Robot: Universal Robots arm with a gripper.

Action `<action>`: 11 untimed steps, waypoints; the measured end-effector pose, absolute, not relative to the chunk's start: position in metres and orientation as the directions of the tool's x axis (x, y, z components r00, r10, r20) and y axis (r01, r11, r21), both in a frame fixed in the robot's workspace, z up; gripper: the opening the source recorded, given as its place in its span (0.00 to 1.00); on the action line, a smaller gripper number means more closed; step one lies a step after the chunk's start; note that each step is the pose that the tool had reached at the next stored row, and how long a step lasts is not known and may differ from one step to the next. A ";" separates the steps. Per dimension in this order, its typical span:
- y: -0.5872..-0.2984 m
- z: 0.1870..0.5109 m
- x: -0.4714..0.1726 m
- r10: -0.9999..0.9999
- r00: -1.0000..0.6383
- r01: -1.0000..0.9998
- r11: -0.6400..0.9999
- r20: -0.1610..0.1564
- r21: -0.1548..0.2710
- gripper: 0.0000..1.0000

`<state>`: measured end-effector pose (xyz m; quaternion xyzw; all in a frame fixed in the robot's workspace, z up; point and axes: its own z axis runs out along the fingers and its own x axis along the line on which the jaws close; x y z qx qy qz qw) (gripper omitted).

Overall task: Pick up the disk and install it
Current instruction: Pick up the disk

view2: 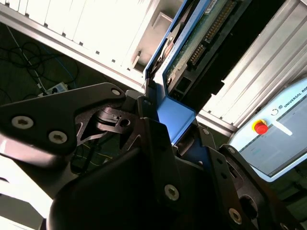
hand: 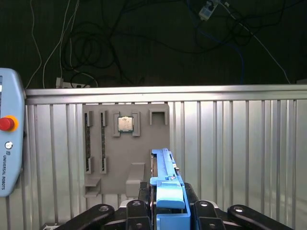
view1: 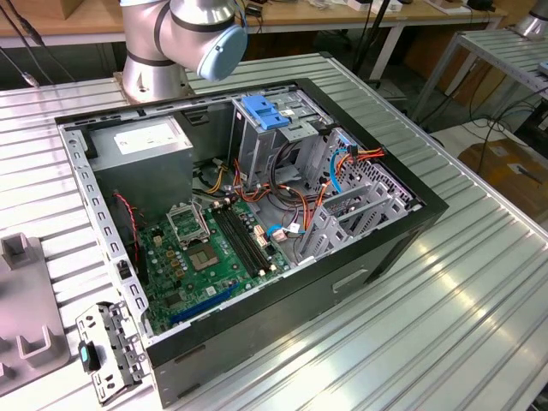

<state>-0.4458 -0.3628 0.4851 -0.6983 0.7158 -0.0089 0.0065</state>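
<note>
The disk [hand: 164, 168] [view2: 194, 45] is clamped in the gripper [hand: 168, 203] [view2: 175, 125], in the air over the ribbed metal table [hand: 230, 143]. The pincer is closed narrowly on the end of its blue carrier rail, one dark finger [view2: 152, 125] pressed against each side. In the first wrist view the disk shows edge-on, and the grey tray [hand: 125, 160] lies on the table beyond its far end. In the second wrist view its green circuit-board side faces the camera, its far end runs off the frame, and the labelled face is hidden.

The grey tray holds one processor chip [hand: 125, 123] and two dark memory sticks [hand: 87, 143] standing side by side in slots. Beside the tray, at the table's edge, is one pendant [hand: 9, 143] with a red button.

In the exterior view only part of the tray [view1: 26, 317] shows. One loose metal bracket [view1: 107, 351] lies just beside it. Past the bracket, toward the exterior view's right, lies one open computer case [view1: 282, 317]. It contains a green motherboard [view1: 214, 248], a grey power supply [view1: 141, 145], a drive cage [view1: 295, 150] topped by a blue latch plate [view1: 264, 113], and tangled cables [view1: 300, 205].
</note>
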 end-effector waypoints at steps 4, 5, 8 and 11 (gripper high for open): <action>-0.363 0.485 -0.443 -1.000 -0.025 -0.999 0.025 0.003 -0.022 0.37; -0.363 0.485 -0.441 -1.000 -0.025 -0.999 0.025 0.003 -0.022 0.37; -0.363 0.485 -0.436 -1.000 -0.025 -0.999 0.025 0.003 -0.022 0.37; -0.363 0.485 -0.428 -1.000 -0.025 -0.999 0.025 0.003 -0.022 0.37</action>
